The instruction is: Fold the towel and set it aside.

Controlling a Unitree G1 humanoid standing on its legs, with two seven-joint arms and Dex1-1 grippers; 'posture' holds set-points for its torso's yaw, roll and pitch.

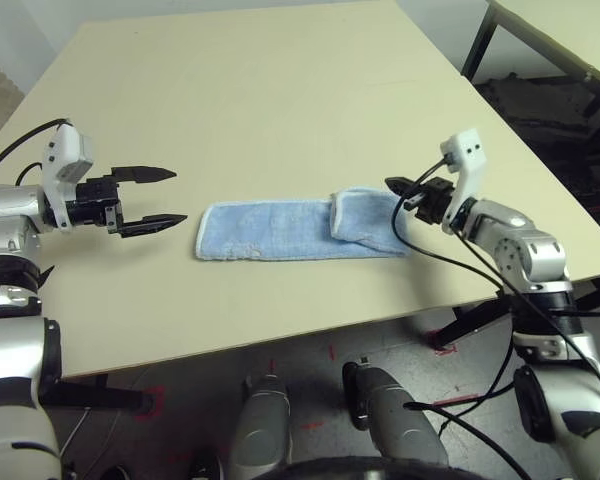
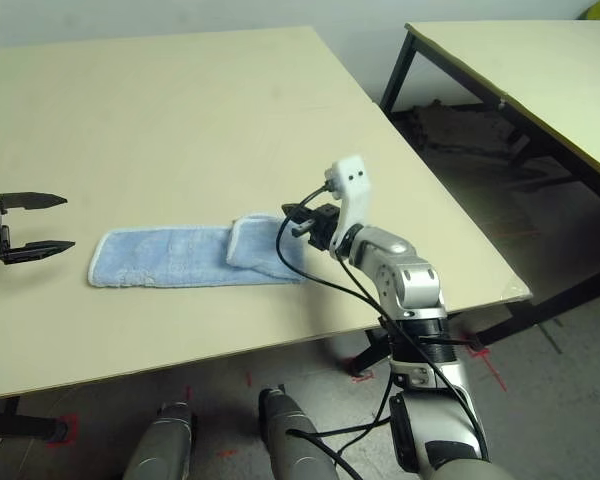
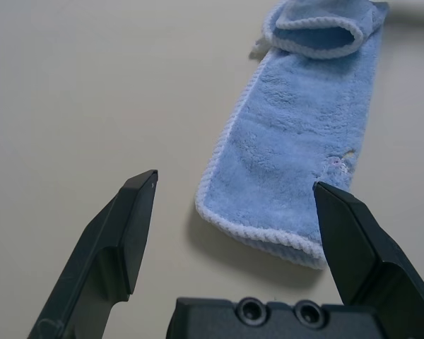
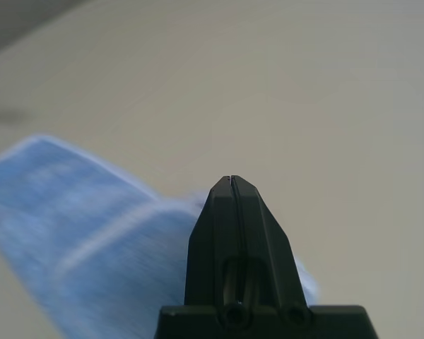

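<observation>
The towel (image 1: 300, 229) lies on the beige desk (image 1: 260, 90), towards its near edge and about midway between the two arms. It is a long, narrow, light blue strip running left to right, with white stitched edging around it. Its right end is folded back over the strip, making a small raised flap with a rounded open mouth. The left part lies flat. In the left wrist view a faint small mark shows on the flat part, near the towel's left end; what it is cannot be made out.

The left claw (image 1: 152, 199) hovers to the left of the towel, apart from it, pointing right towards the towel's left end. Its two black fingers (image 3: 124, 236) stand wide apart, with nothing between them.

The right claw (image 1: 398, 190) hovers at the towel's right end, well above the folded flap, pointing left. Its fingers (image 4: 233, 233) are pressed together, with no cloth seen between them. Its tip does not touch the towel.

A second desk (image 2: 540, 70) stands further off to the right, on dark legs.
</observation>
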